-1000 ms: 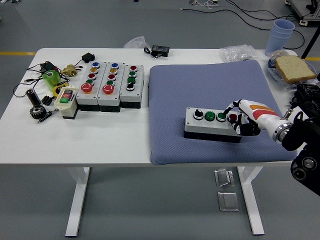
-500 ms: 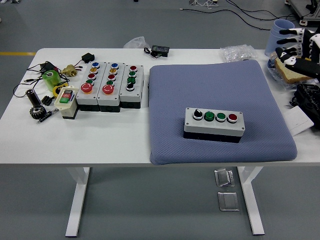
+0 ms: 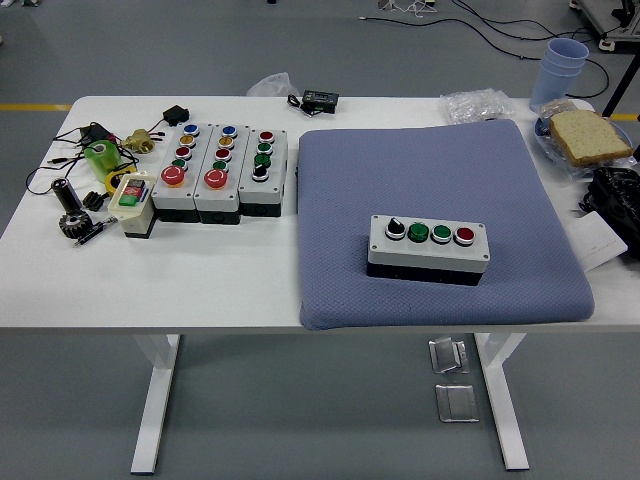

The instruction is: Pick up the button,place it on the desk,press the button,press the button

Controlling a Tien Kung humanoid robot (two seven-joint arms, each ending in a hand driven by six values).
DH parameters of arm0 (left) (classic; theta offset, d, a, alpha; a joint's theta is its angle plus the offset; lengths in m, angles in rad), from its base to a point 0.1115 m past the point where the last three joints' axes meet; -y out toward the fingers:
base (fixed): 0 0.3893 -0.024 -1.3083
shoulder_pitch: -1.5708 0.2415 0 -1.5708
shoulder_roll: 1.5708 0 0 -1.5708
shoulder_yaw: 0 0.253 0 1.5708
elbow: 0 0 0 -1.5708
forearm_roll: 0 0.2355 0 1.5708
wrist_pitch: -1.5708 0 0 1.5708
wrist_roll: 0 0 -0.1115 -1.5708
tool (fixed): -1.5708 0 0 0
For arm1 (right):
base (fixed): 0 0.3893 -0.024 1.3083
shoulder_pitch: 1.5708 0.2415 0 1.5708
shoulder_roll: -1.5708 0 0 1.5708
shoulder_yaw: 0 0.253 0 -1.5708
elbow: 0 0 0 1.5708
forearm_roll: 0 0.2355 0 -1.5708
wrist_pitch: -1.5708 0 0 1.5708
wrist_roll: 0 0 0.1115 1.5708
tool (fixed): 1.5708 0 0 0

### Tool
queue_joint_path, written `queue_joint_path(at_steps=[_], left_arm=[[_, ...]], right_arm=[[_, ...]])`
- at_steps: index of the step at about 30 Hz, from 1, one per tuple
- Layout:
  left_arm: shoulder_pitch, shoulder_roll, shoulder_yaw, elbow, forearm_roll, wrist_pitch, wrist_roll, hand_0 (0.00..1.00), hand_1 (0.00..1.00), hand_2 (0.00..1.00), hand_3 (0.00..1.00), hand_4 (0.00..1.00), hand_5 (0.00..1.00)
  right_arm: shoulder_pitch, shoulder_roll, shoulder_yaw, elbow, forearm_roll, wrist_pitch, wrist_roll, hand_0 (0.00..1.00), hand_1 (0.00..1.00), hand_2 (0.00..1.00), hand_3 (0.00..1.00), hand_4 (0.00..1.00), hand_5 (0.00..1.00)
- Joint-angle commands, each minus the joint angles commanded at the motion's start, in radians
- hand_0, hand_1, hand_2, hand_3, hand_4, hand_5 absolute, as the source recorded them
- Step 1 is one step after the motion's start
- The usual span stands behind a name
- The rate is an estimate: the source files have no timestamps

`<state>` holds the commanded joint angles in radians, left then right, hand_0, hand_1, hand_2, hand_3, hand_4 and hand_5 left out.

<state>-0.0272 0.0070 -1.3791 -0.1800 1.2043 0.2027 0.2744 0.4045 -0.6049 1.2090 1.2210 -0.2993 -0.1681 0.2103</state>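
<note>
A grey button box (image 3: pixel 428 248) lies on the blue-grey pad (image 3: pixel 440 180) near the pad's front middle. Its top carries a black selector knob (image 3: pixel 396 229), two green buttons (image 3: pixel 419 233) and a red button (image 3: pixel 465 236) at its right end. Nothing touches the box. Neither of my hands shows in the head view.
Three more button boxes (image 3: pixel 220 170) stand in a row at the back left, with a small switch box (image 3: pixel 133 196), cables and small parts beside them. At the right edge are stacked blue cups (image 3: pixel 562 68), a sponge-like block (image 3: pixel 590 136) and a black object (image 3: pixel 615 195).
My right hand, which was at the box's red button a second ago, lifted away to the upper right and has now left the view. The box has not moved.
</note>
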Motion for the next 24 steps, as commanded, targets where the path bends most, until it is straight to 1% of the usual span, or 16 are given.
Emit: queue_joint_path(at_steps=[1, 2, 5, 14, 18, 20, 24], left_arm=[[0.000, 0.000, 0.000, 0.000, -0.001, 0.000, 0.000, 0.595, 0.540, 0.506, 0.464, 0.222, 0.358], [0.001, 0.000, 0.000, 0.000, -0.001, 0.000, 0.000, 0.594, 0.540, 0.507, 0.466, 0.221, 0.358], [0.001, 0.001, 0.002, 0.000, -0.006, 0.000, -0.003, 0.594, 0.540, 0.507, 0.466, 0.221, 0.358], [-0.008, 0.002, -0.003, 0.000, -0.005, 0.002, -0.004, 0.594, 0.540, 0.506, 0.464, 0.220, 0.361], [-0.015, 0.003, -0.008, 0.000, -0.007, 0.003, -0.004, 0.594, 0.540, 0.506, 0.464, 0.220, 0.361], [-0.018, 0.003, -0.007, 0.000, -0.011, 0.004, -0.006, 0.591, 0.537, 0.505, 0.461, 0.236, 0.373], [-0.030, 0.007, -0.002, 0.000, -0.019, 0.003, -0.010, 0.591, 0.537, 0.505, 0.461, 0.236, 0.373]], right_arm=[[-0.007, 0.000, 0.005, -0.005, 0.045, 0.005, 0.001, 0.823, 0.764, 0.785, 0.757, 0.763, 0.393], [-0.011, -0.001, 0.008, -0.007, 0.085, 0.007, 0.001, 0.821, 0.763, 0.781, 0.755, 0.759, 0.415], [-0.032, -0.003, 0.030, -0.014, 0.215, 0.017, -0.010, 0.821, 0.763, 0.781, 0.755, 0.759, 0.415], [-0.047, -0.008, 0.059, -0.010, 0.571, 0.027, -0.030, 0.815, 0.758, 0.775, 0.752, 0.752, 0.430], [-0.051, -0.015, 0.084, -0.005, 0.603, 0.031, -0.036, 0.815, 0.758, 0.775, 0.752, 0.752, 0.430], [-0.055, -0.019, 0.096, -0.002, 0.610, 0.032, -0.038, 0.811, 0.755, 0.768, 0.749, 0.749, 0.442], [-0.062, -0.030, 0.120, 0.004, 0.621, 0.033, -0.045, 0.811, 0.755, 0.768, 0.749, 0.749, 0.442]])
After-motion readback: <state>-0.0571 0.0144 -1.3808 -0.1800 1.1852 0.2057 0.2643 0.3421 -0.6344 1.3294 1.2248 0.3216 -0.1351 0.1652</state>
